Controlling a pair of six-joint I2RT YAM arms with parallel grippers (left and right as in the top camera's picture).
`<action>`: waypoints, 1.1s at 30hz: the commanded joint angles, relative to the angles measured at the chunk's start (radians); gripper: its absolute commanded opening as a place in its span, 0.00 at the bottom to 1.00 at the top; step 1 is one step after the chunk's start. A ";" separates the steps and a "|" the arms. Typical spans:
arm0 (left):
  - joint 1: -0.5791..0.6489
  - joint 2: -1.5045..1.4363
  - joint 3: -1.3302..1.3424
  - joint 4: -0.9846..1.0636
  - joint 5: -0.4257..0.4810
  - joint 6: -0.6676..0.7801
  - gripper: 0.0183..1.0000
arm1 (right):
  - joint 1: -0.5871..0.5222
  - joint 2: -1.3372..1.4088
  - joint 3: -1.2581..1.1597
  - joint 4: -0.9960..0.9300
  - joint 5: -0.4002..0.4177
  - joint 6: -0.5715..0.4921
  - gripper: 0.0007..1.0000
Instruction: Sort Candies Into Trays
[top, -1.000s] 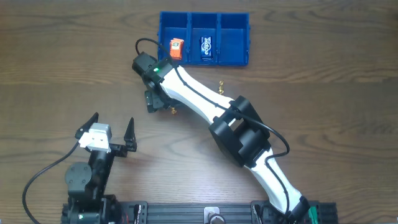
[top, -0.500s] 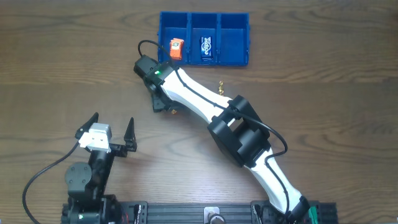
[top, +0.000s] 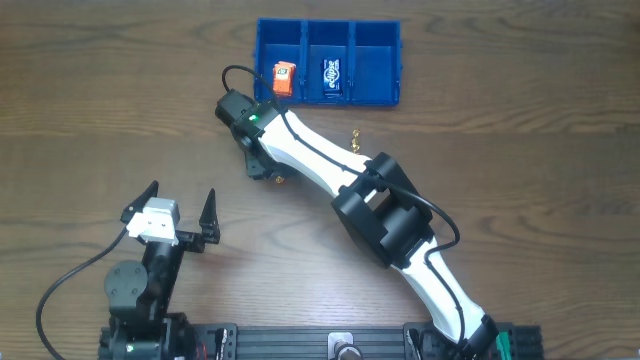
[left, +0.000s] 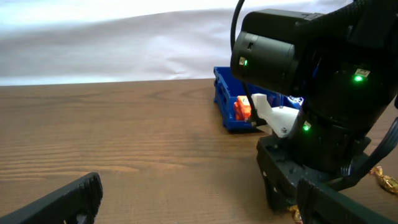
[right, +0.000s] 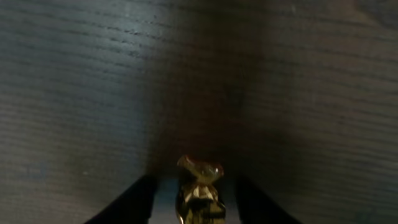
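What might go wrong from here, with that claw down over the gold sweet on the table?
1. The right claw straddles the gold-wrapped candy with gaps on either side. If it closes off-centre, it may pinch only crinkly wrapper, and the candy might slip out.
2. A second gold candy lies on the table close beside the right arm. A swing towards the blue tray might knock it away.

Wrapped candy (right: 199, 186): on the desk (top: 520, 150), between the right claw's (top: 262, 168) fingers.
Tray (top: 376, 65): beyond the right claw, near it.
Block candy (top: 284, 79): in the tray's left compartment, the one closest to the right claw.
Flat packet (top: 333, 75): in the tray's middle compartment.
Loose candy (top: 355, 135): on the desk, right of the right claw.
Left claw (top: 182, 205): nearer the bases and left of the right claw, well apart.
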 joint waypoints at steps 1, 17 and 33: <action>0.004 -0.007 -0.021 -0.031 0.021 0.011 1.00 | -0.004 0.024 -0.006 0.002 0.007 0.007 0.33; 0.004 -0.007 -0.021 -0.031 0.021 0.011 1.00 | -0.076 -0.071 0.212 -0.215 0.158 0.009 0.04; 0.004 -0.007 -0.021 -0.031 0.021 0.011 1.00 | -0.463 -0.145 0.358 -0.117 0.180 -0.267 0.04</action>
